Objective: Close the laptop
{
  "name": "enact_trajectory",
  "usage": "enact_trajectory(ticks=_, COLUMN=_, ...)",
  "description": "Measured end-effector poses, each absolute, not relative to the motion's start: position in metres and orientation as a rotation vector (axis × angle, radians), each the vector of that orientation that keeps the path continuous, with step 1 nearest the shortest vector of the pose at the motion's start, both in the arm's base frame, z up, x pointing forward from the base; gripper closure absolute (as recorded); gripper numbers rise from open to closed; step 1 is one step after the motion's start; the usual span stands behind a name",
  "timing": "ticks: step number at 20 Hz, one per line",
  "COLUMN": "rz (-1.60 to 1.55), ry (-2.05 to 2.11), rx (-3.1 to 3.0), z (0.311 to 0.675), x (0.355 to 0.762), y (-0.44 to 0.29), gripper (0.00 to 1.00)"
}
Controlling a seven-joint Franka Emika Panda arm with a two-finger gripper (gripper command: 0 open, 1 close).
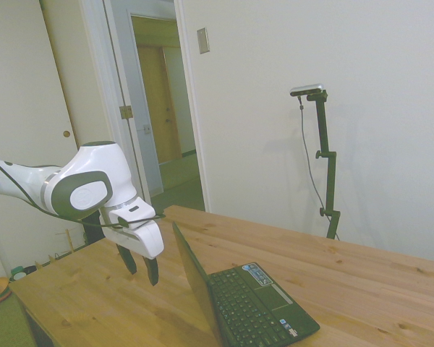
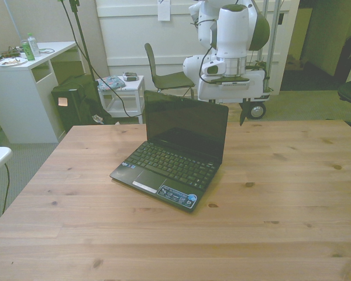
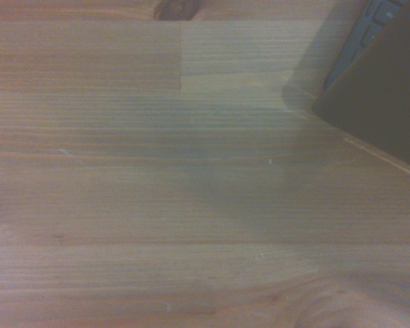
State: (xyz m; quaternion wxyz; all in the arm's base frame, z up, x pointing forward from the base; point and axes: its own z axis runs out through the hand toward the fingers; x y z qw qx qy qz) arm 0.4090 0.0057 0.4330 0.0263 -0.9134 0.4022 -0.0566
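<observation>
On the pale knotty wooden tabletop, toward the middle and nearer the front view's left, sits the small black netbook-size laptop. It is open, with the lid standing roughly upright, the screen dark, and the black keyboard and stickered palm rest laid out flat below it.

White Franka arm comes in from the side view's left. It sits low behind the laptop's lid, on the back side away from the keys.

End effector: two dark fingers pointing down, spread wide with a clear gap between the tips in the side view. I read it as fully open and holding nothing. It hangs above bare wood, near the lid's back face but apart from it. In the front view only one dark tip peeks past the lid's edge on that view's right.

Wrist view: mostly blurred wood grain, with a dark corner of the laptop at one edge.

Step in hand, as judged: approach, with no contact on the lid yet.

Next move likely calls for bringing the fingers up against the lid's back near its top edge, then pushing it forward and down over the keyboard. Risk: the light laptop may slide instead of folding at the hinge.
</observation>
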Motion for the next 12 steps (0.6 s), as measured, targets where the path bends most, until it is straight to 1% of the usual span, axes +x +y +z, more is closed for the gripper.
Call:
enact_trajectory(ticks=6, rz=-0.181, ry=1.274, rx=-2.798, z=0.436, x=0.409, y=-0.007, gripper=0.00)
enact_trajectory(ticks=12, rz=-0.263, ry=1.396, rx=-2.679, z=0.469, x=0.415, y=-0.055, gripper=0.00)
